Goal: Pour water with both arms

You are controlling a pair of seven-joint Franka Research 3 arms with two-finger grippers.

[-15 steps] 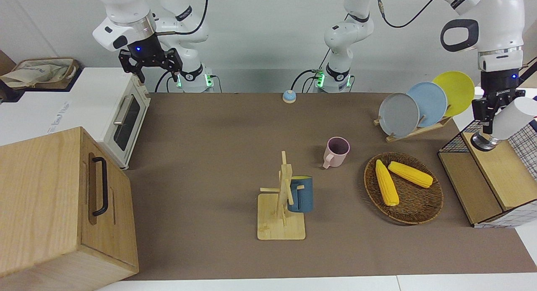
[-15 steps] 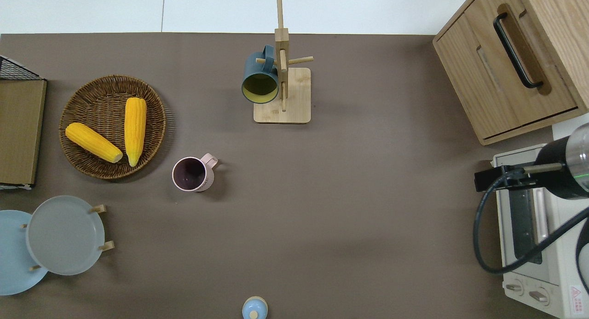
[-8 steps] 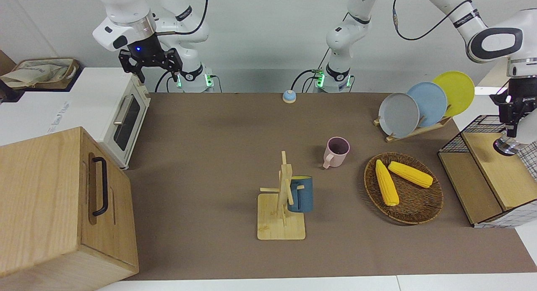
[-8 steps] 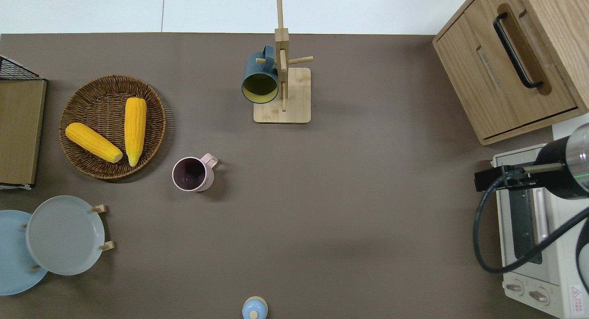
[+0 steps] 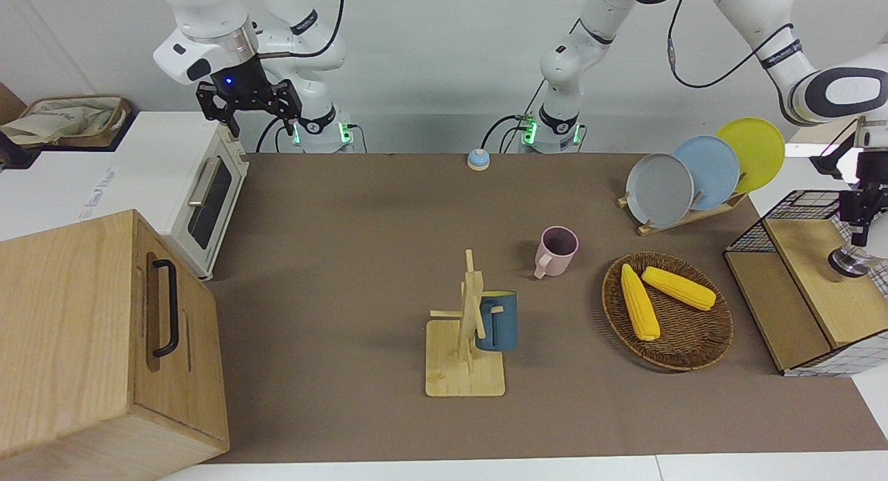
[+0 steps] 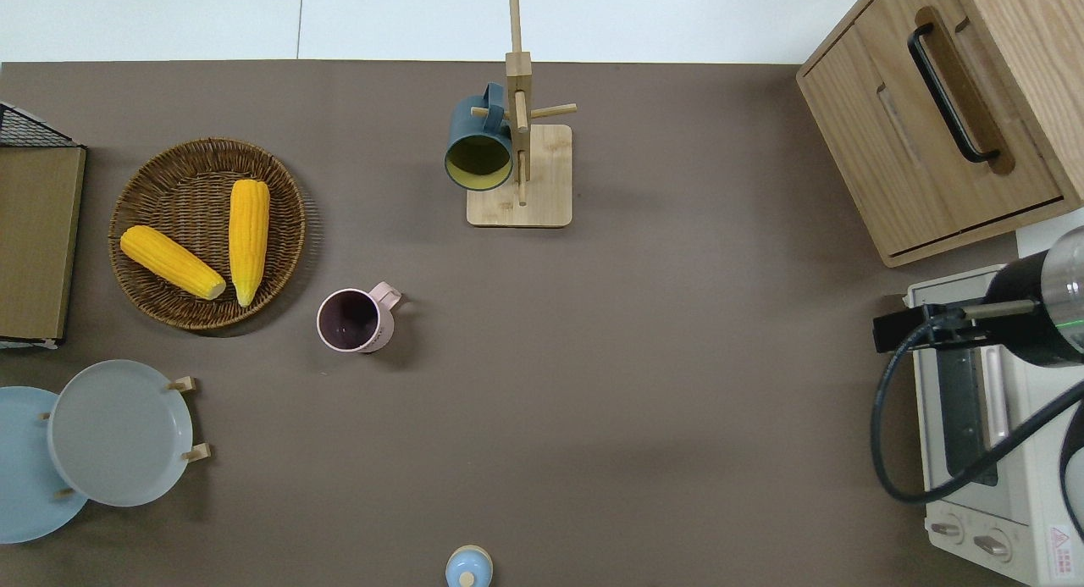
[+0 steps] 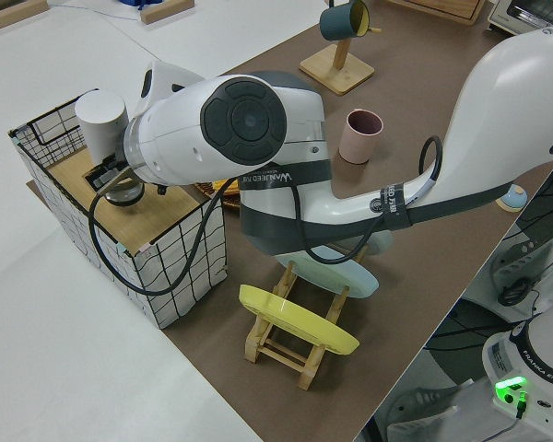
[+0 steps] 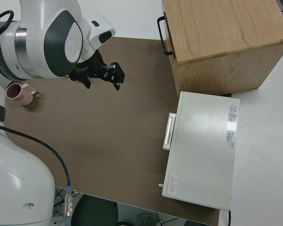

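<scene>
My left gripper (image 5: 862, 221) is at the left arm's end of the table, shut on a white bottle (image 7: 101, 120) with a silver base (image 5: 850, 262). The bottle stands upright at the wooden top of a wire-sided shelf (image 7: 161, 216); whether the base touches the wood I cannot tell. The overhead view does not show this gripper. A pink mug (image 5: 557, 250) (image 6: 347, 320) stands upright and apart on the brown mat, beside the corn basket. My right arm is parked with its gripper (image 5: 250, 106) (image 8: 101, 75) open and holding nothing.
A wicker basket (image 6: 152, 307) holds two corn cobs. A blue mug (image 6: 478, 146) hangs on a wooden mug tree (image 6: 518, 206). A plate rack (image 5: 694, 214) holds three plates. A toaster oven (image 5: 208, 189), a wooden cabinet (image 5: 104, 335) and a small blue bell (image 5: 478, 159) are also here.
My left arm has carried the bottle farther toward the left arm's end of the table and lowered it. The bottle stayed about upright at the shelf's wooden top. The right arm has not moved.
</scene>
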